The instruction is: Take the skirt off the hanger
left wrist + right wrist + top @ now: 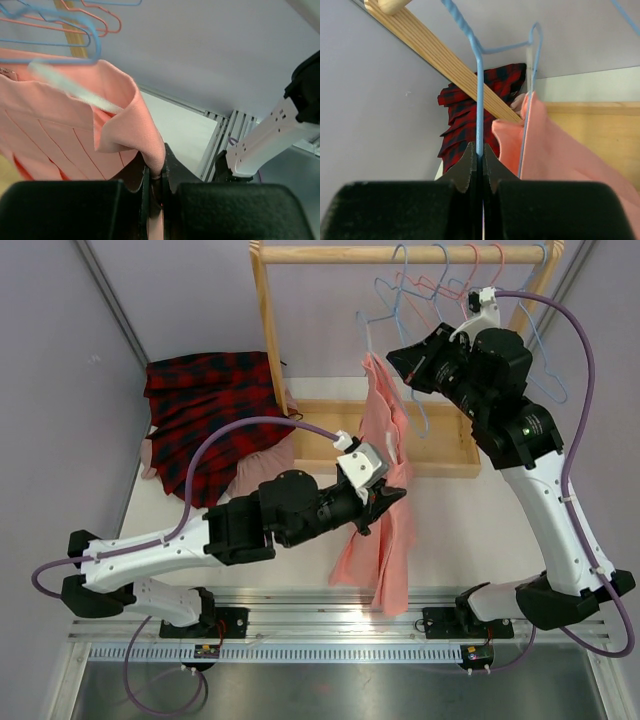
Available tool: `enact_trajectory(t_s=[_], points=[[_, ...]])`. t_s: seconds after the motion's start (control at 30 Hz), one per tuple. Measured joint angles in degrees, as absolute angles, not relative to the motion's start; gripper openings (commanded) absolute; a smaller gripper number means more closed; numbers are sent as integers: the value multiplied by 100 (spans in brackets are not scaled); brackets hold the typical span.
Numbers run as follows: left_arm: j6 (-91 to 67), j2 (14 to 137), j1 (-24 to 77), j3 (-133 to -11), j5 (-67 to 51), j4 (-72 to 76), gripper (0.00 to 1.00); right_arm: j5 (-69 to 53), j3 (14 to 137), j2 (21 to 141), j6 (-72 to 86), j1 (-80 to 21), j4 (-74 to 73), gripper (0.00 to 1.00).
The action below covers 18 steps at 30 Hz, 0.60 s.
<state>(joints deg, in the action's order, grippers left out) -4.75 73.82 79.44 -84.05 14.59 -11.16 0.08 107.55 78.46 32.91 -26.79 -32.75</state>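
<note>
A pink pleated skirt [383, 510] hangs from a blue wire hanger [381, 302] under the wooden rail [400, 254]. My left gripper [392, 497] is shut on a fold of the skirt's waistband [150, 147], at the skirt's middle height. My right gripper [405, 358] is shut on the blue hanger's wire [479, 100], next to the skirt's top edge [540, 135]. In the left wrist view the blue hanger [75, 40] sits over the skirt's waistband.
A red plaid skirt [205, 410] lies piled at the back left, with a pink garment [262, 470] beside it. Several empty blue and pink hangers [470, 270] hang on the rail. The rack's wooden post [270, 330] and base tray [450, 455] stand behind the skirt.
</note>
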Motion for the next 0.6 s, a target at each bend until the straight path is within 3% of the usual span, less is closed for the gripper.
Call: enact_trajectory(t_s=[0.23,0.33,0.6], points=[[-554,7279,8071,-7660,1942,-1415,0,8,10779,7824,3260,-2674,-3363,0],[-598,7190,7679,-7426,2001,-1704,0,-165,10868,7730,3238,-2648,-3605,0],[-303,6368,4982,-7843,2018,-2797,0,-939,10551,6020,3175,-2628,-4731,0]])
